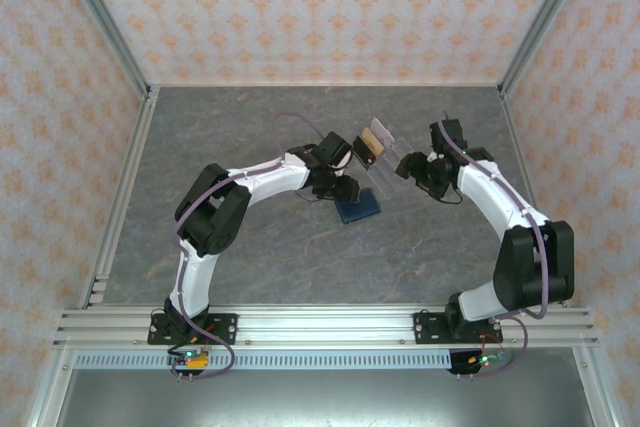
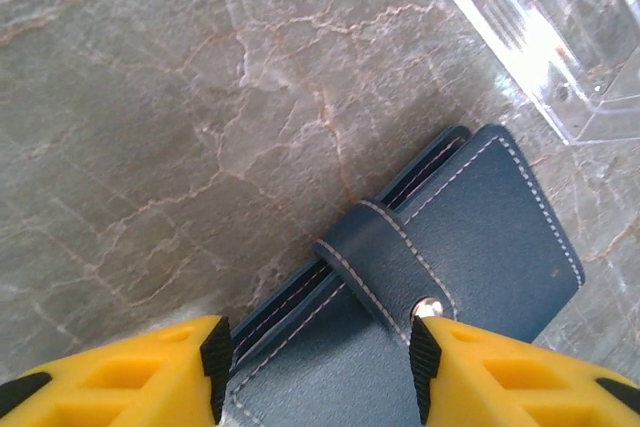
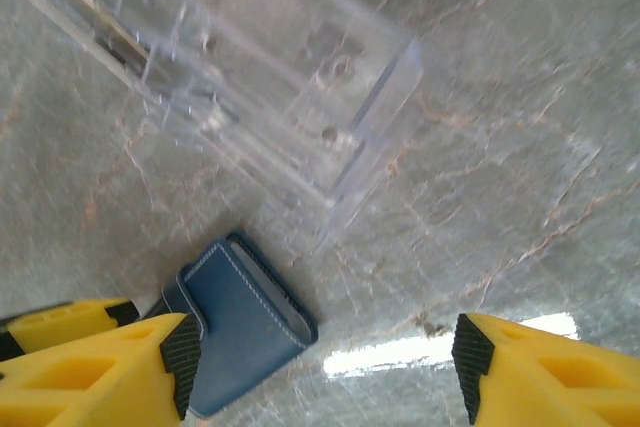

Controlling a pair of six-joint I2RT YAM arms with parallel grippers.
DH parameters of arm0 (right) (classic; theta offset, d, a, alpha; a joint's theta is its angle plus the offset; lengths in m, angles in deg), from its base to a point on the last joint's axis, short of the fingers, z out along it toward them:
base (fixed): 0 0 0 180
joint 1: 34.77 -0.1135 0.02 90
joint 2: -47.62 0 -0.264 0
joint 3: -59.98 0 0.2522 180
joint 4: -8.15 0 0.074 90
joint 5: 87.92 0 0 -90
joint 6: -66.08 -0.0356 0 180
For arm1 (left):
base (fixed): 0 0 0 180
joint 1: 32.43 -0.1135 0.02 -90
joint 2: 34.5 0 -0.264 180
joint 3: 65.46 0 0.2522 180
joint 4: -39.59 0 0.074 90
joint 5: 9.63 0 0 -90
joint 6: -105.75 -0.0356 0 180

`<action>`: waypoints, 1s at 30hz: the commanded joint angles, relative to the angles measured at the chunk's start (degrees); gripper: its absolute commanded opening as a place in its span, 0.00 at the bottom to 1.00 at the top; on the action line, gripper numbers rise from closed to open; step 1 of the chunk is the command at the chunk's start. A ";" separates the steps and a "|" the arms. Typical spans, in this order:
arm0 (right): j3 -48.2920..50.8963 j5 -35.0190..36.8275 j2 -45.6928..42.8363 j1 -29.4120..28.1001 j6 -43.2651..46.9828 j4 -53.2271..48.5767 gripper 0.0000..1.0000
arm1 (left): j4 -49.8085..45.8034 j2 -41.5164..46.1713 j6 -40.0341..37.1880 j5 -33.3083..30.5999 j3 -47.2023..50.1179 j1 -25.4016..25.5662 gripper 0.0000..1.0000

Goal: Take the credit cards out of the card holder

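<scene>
Grey marble-look table (image 1: 250, 267): a small dark navy folding card holder (image 1: 360, 209) lay flat & closed near the centre, its stitched tab clasp (image 2: 385, 267) snapped down. Your left claw (image 2: 320, 379) sat over the holder's end, yellow fingers (image 2: 200, 382) roughly half apart w/ the tab between them. Can't tell if the pads touched the leather.

Your right claw (image 3: 325, 372) hovered just beyond, to the right, jaws wide, holding nothing, w/ bare table between them.

Farthest: a clear acrylic slotted rack (image 1: 395, 147), just behind the holder. Three credit cards, one black, one brown-orange & one pale, stood in it.
</scene>
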 commanded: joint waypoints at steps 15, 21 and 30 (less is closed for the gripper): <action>-6.75 9.13 15.56 -16.49 1.52 -2.09 0.50 | 3.03 13.12 9.88 -9.42 11.11 -4.16 0.52; -9.50 8.86 20.78 -17.76 1.40 -2.20 0.50 | 4.24 15.93 13.29 -10.50 14.59 -6.09 0.54; -5.15 -8.25 20.46 -22.31 -5.70 5.48 0.45 | 5.93 21.19 19.99 -11.31 22.24 -8.86 0.59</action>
